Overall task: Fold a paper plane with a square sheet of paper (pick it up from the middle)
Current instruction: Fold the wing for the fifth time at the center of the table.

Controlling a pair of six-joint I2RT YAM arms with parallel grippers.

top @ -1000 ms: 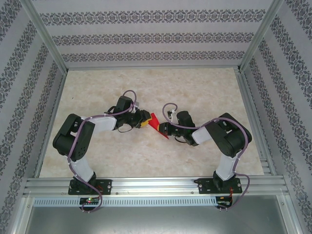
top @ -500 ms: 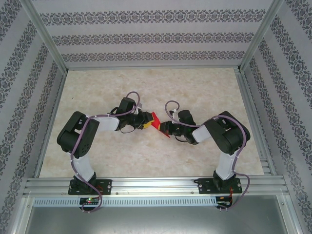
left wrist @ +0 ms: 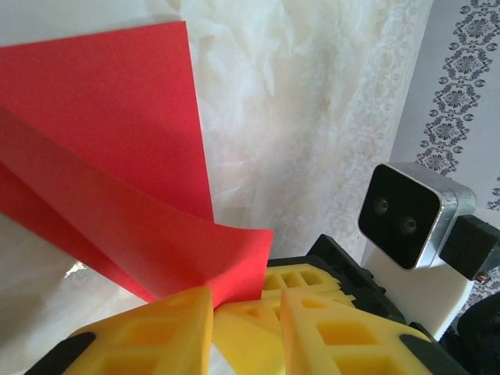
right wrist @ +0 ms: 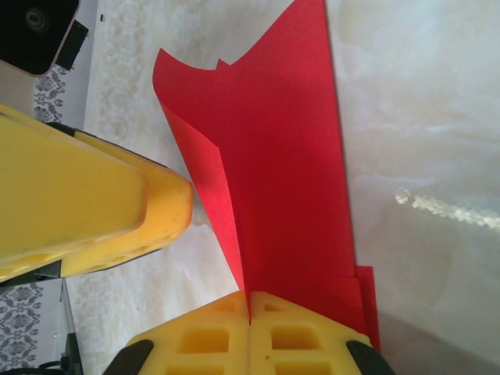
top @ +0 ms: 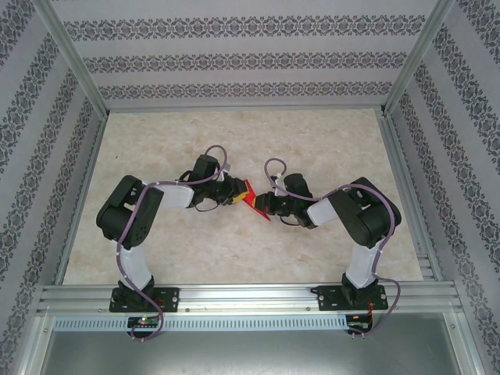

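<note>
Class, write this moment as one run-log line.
right jaws: shut on red paper | left jaws: open around its corner | fold: unfinished

Even, bright light fills the overhead view, which is sharp throughout, with only faint soft shadows on the pale counter point(top: 312, 133). In the right wrist view a glare streak crosses the counter, and the red paper point(right wrist: 289, 172) throws a grey shadow at lower right. Close up, the left tool point(left wrist: 246, 301) looks soft, and the raised fold shades the paper beneath it.
</note>
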